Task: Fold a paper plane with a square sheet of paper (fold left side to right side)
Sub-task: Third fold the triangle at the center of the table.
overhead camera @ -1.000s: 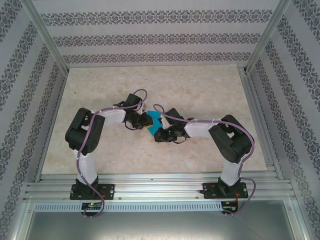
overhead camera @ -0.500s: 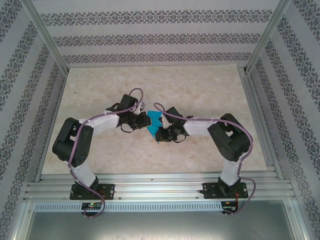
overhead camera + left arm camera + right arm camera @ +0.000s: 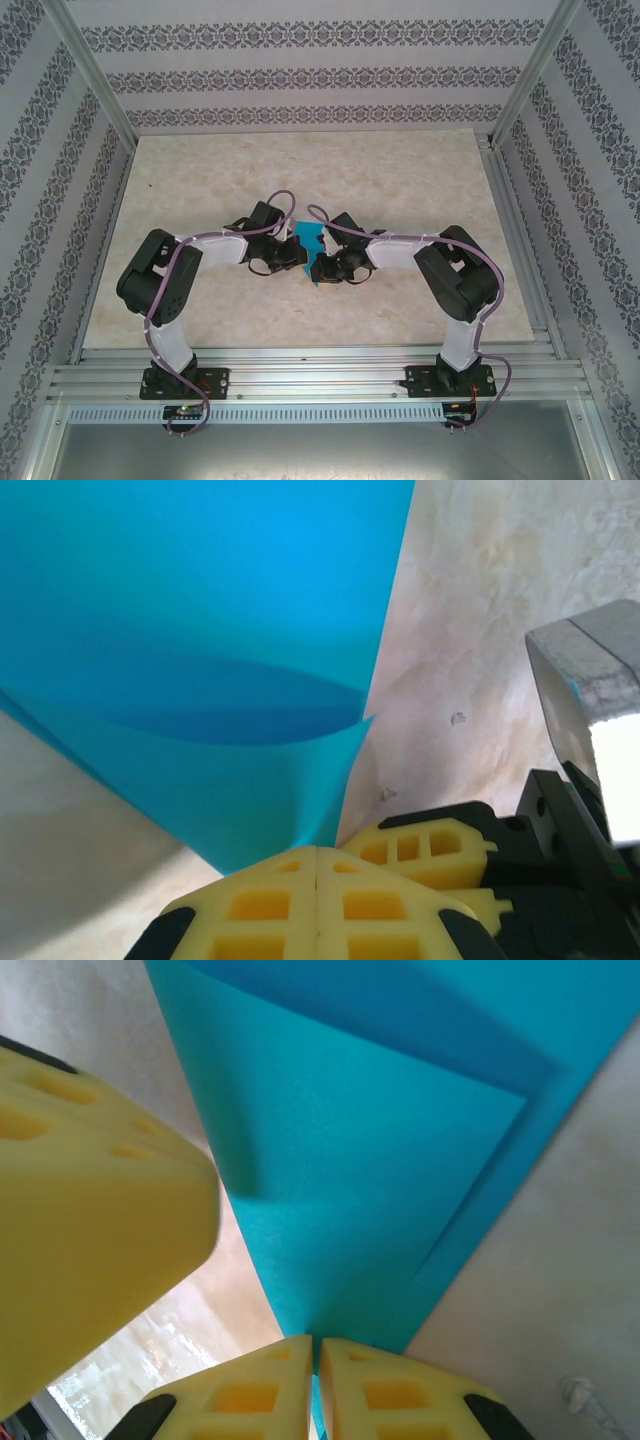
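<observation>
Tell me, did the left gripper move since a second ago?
Yes. The left gripper slid a little toward the table's near edge, onto the blue paper.

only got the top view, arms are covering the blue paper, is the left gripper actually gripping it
observer: yes, in the left wrist view the left gripper is shut, its yellow pads pressed together on a narrow tip of the paper.
operator: and the right one
observer: the right gripper is slightly open, with a teal sliver running down between its pads.
</observation>
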Robot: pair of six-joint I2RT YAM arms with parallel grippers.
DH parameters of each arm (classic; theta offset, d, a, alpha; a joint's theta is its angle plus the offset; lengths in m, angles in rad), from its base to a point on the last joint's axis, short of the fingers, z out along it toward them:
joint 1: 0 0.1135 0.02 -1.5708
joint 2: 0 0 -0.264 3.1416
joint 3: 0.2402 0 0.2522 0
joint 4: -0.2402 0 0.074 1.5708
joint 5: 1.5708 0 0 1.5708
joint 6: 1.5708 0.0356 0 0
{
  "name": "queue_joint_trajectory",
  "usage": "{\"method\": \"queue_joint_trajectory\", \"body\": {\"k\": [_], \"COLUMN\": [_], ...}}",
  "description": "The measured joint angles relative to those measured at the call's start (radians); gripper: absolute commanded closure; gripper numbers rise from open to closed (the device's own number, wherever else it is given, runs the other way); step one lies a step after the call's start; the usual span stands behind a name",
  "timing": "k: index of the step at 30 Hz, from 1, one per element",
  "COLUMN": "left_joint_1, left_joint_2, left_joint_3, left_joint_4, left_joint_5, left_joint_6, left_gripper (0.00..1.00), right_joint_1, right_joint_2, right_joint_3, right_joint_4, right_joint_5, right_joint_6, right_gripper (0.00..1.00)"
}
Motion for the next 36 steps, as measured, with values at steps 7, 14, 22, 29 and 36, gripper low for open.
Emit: {"method": "queue_joint_trajectory", "body": {"k": [7,14,22,29,36], "left_joint_1": [-0.007,-0.013,-0.016,-0.012,0.013], "left_joint_2": [0.039,0.045,0.051,0.063,0.077], "left_joint_3": [-0.002,0.004,0.023,0.048,0.072], "left_joint_4": [0.033,0.007,-0.016,-0.045,-0.066], "left_joint_5": [-0.007,-0.064,-0.084,-0.086,-0.080], "left_joint_6": [-0.026,-0.007,0.034,0.065,0.092], "left_gripper": [0.96,0.95,0.90,0.87,0.86], "right_joint_1": [0.000,0.001,0.003,0.003,0.005], "right_joint_2": [0.008,0.020,0.026,0.031,0.039], "right_joint_3": [0.018,0.040,0.051,0.060,0.069], "right_joint_4": [-0.027,-0.054,-0.071,-0.080,-0.074], "right_joint_5": [0.001,0.002,0.006,0.009,0.011], "right_joint_6": [0.000,0.000,0.000,0.000,0.000], "right_gripper": [0.87,0.87,0.87,0.87,0.87]}}
